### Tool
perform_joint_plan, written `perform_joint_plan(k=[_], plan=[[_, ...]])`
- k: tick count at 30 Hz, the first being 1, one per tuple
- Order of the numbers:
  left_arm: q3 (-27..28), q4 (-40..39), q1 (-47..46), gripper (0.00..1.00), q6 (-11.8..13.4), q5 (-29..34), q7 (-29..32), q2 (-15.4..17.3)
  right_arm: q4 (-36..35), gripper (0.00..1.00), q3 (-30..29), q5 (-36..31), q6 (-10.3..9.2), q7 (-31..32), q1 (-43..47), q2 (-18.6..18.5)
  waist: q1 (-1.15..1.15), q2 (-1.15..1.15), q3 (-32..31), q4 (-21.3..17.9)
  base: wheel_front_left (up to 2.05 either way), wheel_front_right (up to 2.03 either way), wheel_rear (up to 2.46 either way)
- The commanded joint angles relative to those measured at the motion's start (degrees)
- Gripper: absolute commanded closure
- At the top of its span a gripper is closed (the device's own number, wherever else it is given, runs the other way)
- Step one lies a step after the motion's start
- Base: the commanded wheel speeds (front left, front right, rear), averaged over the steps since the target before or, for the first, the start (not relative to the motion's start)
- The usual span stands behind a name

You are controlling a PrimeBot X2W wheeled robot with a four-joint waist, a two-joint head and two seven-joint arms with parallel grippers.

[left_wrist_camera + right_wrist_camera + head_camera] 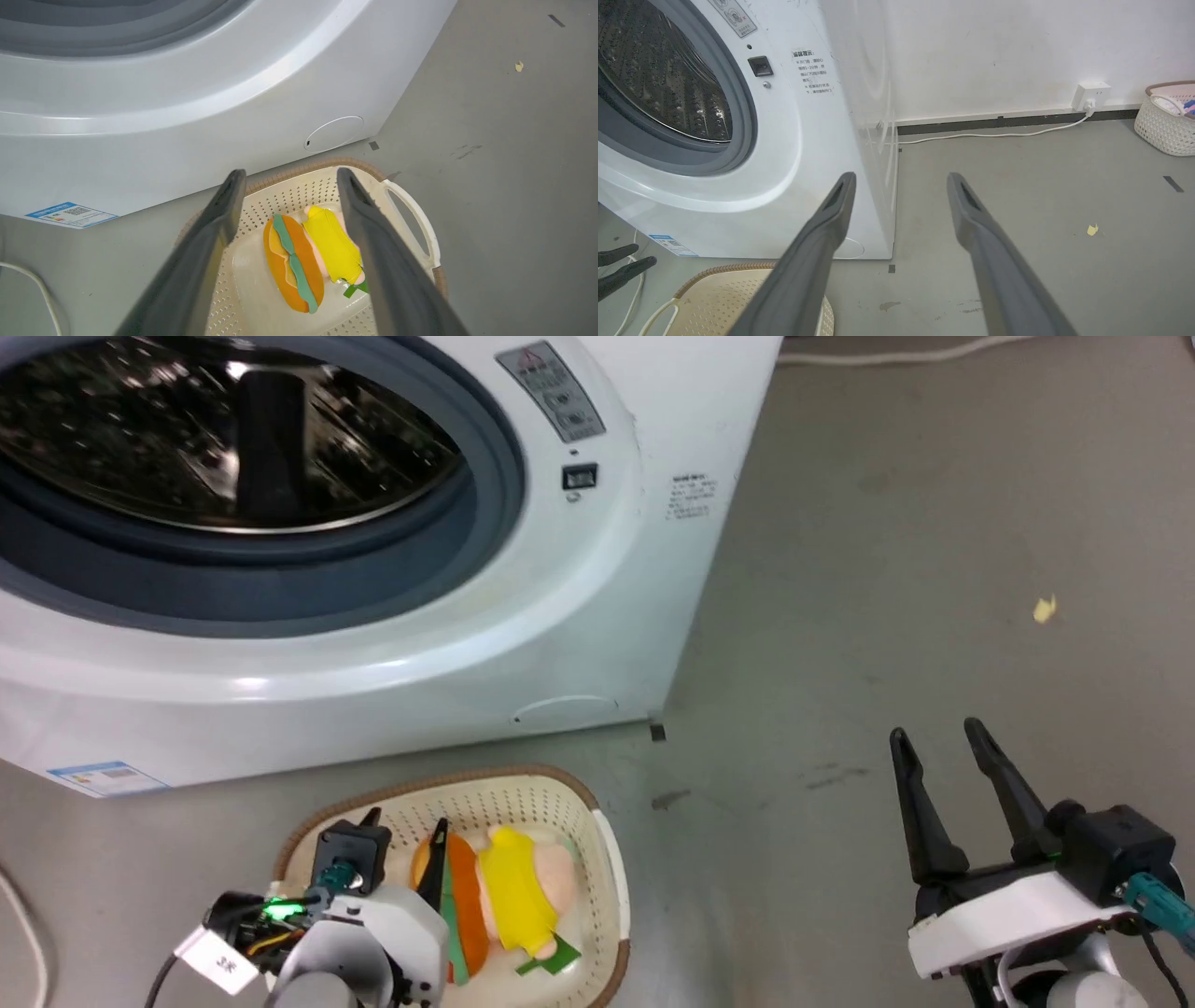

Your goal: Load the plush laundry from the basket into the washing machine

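Note:
The plush laundry (504,896) lies on the floor of the basket (597,821), an orange bun with green stripe beside a yellow and pale pink part. From the left wrist the plush laundry (308,256) shows between my fingers, well below them. My left gripper (406,826) hovers open over the basket's (420,224) left half, above the toy. The washing machine (597,597) stands just behind, its steel drum (224,429) exposed inside the grey gasket (485,495). My right gripper (938,737) is open over bare floor to the right, holding nothing.
Grey floor (934,569) stretches to the right of the washer with a yellow scrap (1044,608) on it. A white cable (994,134) runs along the wall to a socket (1090,93). A second white basket (1164,119) stands at the far right wall.

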Motion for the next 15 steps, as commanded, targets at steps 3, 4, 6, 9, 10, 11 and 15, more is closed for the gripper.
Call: perform_joint_plan(k=[3, 4, 6, 9, 10, 11, 15], plan=[[-0.40, 2.41, -2.10, 0.00, -0.18, -0.61, 0.09, 1.02, -0.58, 0.00, 0.31, 1.13, -0.02, -0.74, -1.58, 0.01, 0.00, 0.00, 2.15, -1.29, 0.00, 0.00, 0.00], [-0.46, 3.16, -2.57, 0.00, -0.18, -0.74, 0.19, 1.28, -0.68, 0.00, 0.40, 1.38, -0.02, -0.86, -1.73, 0.01, 0.00, 0.00, 2.75, -1.56, 0.00, 0.00, 0.00], [-0.48, 4.67, -3.55, 0.00, -0.13, -1.11, 0.51, 1.75, -0.88, 0.00, 0.59, 1.81, -0.02, -1.10, -2.06, 0.01, 0.00, 0.00, 3.91, -2.03, 0.00, 0.00, 0.00], [-0.51, 8.44, -5.70, 0.00, -0.44, -2.41, 1.63, 2.43, -1.32, 0.00, 1.09, 2.64, -0.02, -1.69, -2.68, 0.01, 0.00, 0.00, 6.28, -3.05, 0.00, 0.00, 0.00], [-0.65, 9.13, -6.10, 0.00, -0.52, -2.54, 1.74, 2.64, -1.41, 0.00, 1.17, 2.84, -0.03, -1.81, -2.81, 0.01, 0.00, 0.00, 6.77, -3.25, 0.00, 0.00, 0.00], [-0.75, 9.84, -6.52, 0.00, -0.59, -2.69, 1.88, 2.85, -1.51, 0.00, 1.25, 3.04, -0.03, -1.92, -2.95, 0.01, 0.00, 0.00, 7.27, -3.45, 0.00, 0.00, 0.00], [-1.24, 12.91, -8.09, 0.00, -1.03, -3.64, 3.55, 3.29, -1.83, 0.00, 1.50, 3.90, -0.03, -2.40, -3.62, 0.01, 0.00, 0.00, 9.18, -4.23, 0.00, 0.00, 0.00]])
